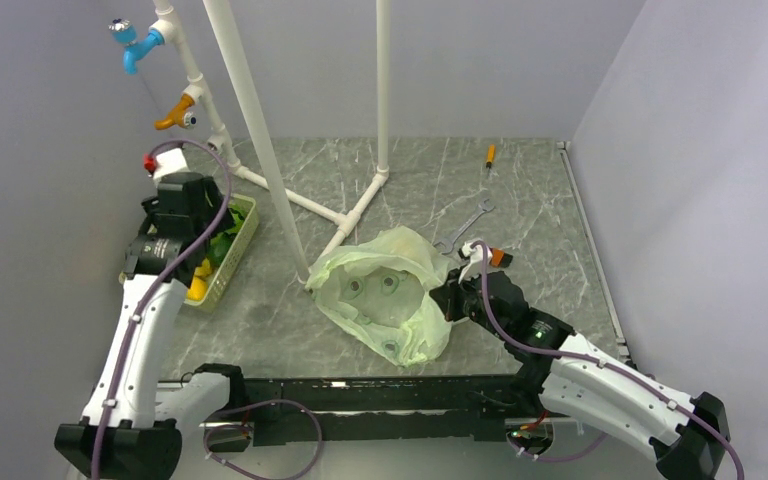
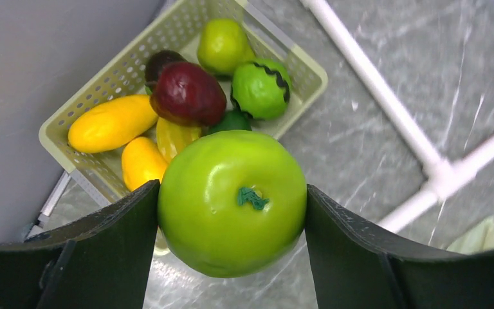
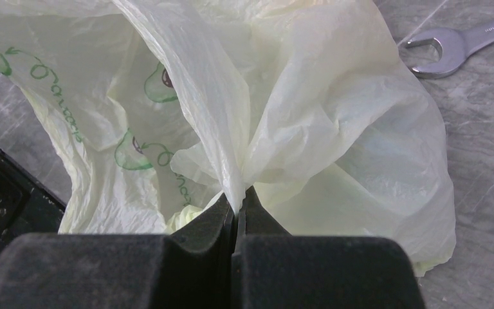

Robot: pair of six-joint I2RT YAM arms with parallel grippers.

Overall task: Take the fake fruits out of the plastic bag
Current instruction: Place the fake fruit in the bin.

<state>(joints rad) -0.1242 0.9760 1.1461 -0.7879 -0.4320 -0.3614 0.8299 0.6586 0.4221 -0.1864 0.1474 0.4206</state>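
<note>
My left gripper (image 2: 231, 212) is shut on a glossy green apple (image 2: 231, 199) and holds it above the near end of the pale-green slotted basket (image 2: 103, 84). The basket holds several fake fruits: yellow oblong ones (image 2: 110, 122), a dark red one (image 2: 188, 93) and green ones (image 2: 260, 88). From above, the left gripper (image 1: 182, 215) hangs over the basket (image 1: 228, 272). The plastic bag (image 1: 385, 290) lies crumpled mid-table. My right gripper (image 3: 237, 205) is shut on a fold of the plastic bag (image 3: 321, 129) at its right side (image 1: 452, 297).
White pipe frame (image 1: 260, 130) stands between basket and bag, with floor bars (image 2: 386, 96) next to the basket. A steel wrench (image 1: 465, 225) lies behind the bag, also in the right wrist view (image 3: 453, 45). An orange-tipped tool (image 1: 490, 155) lies far back. Grey walls enclose left and right.
</note>
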